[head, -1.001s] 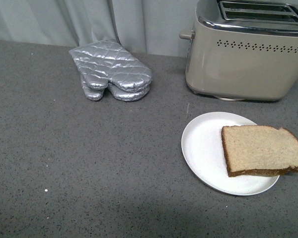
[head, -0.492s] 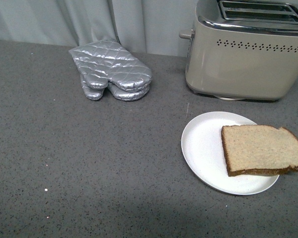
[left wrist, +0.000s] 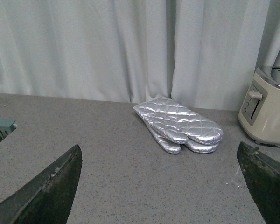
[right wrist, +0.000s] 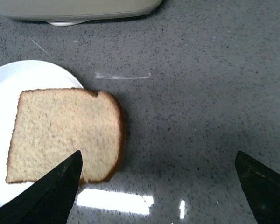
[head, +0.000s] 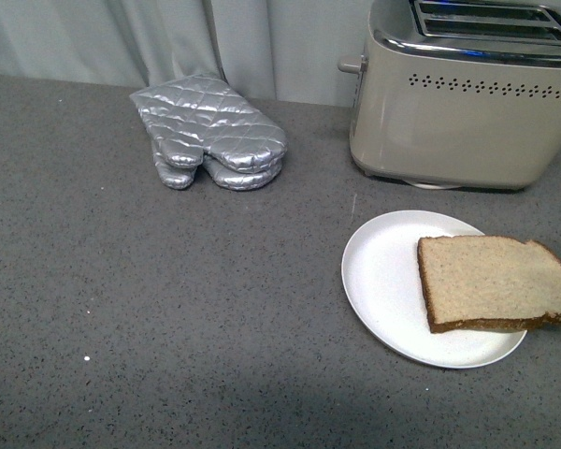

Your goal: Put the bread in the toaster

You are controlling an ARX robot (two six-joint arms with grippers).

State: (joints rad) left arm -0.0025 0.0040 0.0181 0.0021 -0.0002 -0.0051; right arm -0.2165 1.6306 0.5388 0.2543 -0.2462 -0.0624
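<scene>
- Front view: the bread (head: 496,282) lies flat on the right side of a white plate (head: 379,281). Its rounded end hangs over the rim above the grey counter (head: 168,327).
- The toaster (head: 467,112) stands just behind the plate with its slots empty. A silver oven mitt (head: 210,131) lies well apart to the left. Neither arm shows here.
- Left wrist view: the left gripper (left wrist: 158,186) hangs with its fingers spread wide and nothing between them. It faces the oven mitt (left wrist: 179,125) and the curtain (left wrist: 107,46), and the toaster (left wrist: 266,112) sits at the edge of the picture.
- Right wrist view: the right gripper (right wrist: 158,191) is also spread wide and empty, above the bread (right wrist: 65,133). One finger shows over the slice's corner and the other over bare counter, so the gap looks centred beside the slice rather than on it.
- Risks: a flat slice gives the fingers little edge to take. Closing from this offset could shove the slice off the plate (right wrist: 18,79) or drag the plate along.
- A hard pinch could crumple or tear the soft crumb. A slice carried tilted could also catch on the rim of a slot instead of dropping in.
- Against the earlier front pictures nothing has shifted: bread, plate, mitt and toaster lie as they did.
</scene>
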